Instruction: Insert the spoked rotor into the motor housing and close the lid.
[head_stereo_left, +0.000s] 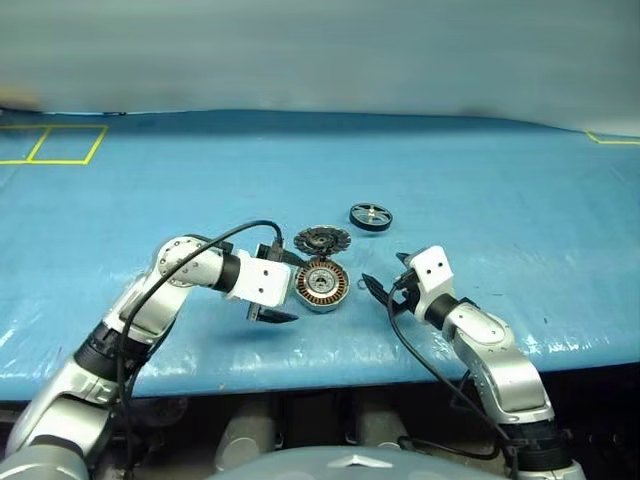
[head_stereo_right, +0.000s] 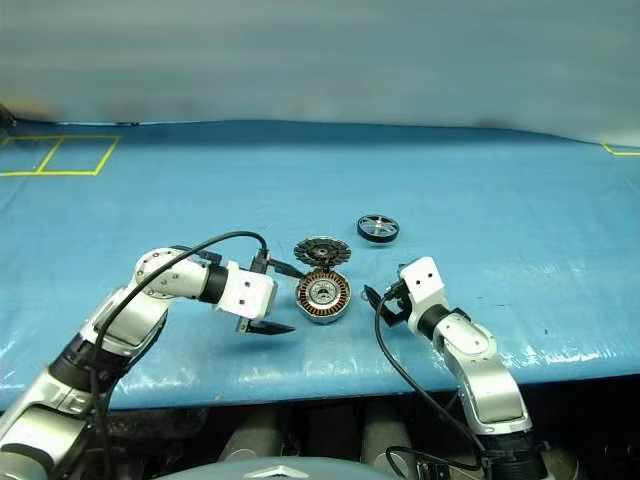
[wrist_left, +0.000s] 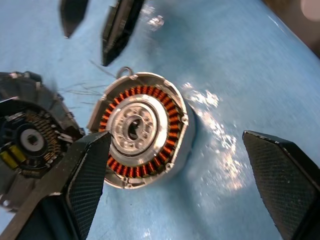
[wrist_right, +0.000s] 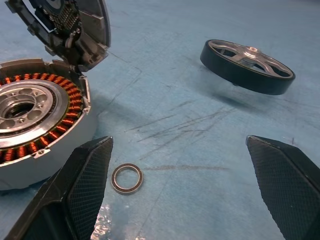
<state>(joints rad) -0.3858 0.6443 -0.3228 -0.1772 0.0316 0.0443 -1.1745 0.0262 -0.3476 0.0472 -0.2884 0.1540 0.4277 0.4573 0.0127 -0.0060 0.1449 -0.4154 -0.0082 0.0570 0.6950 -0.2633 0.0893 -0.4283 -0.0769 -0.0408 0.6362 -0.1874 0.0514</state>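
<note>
Nearest me, the two tools flank the work with their fingers wide apart and nothing in them: the left tool (head_stereo_left: 272, 297) sits just beside the motor housing (head_stereo_left: 322, 284), turned in toward it, and the right tool (head_stereo_left: 385, 291) stands a little off on the housing's other side. That looks like a bracketing stance, ready to steady the casing or reach past it. The housing lies flat on the blue-covered table (head_stereo_left: 480, 200), copper windings facing up and the centre open, so it is ready to receive a part. A thin washer ring (wrist_right: 127, 178) lies loose on the table just beside it, on the right tool's side. Just behind the housing the lid (head_stereo_left: 321, 240) rests against its rim, its dark inner face showing, out of the way of the opening. Farthest off, well apart to the right, the spoked rotor (head_stereo_left: 371, 216) lies untouched; I judge fetching the washer ring is the next job, likely for the right tool.
</note>
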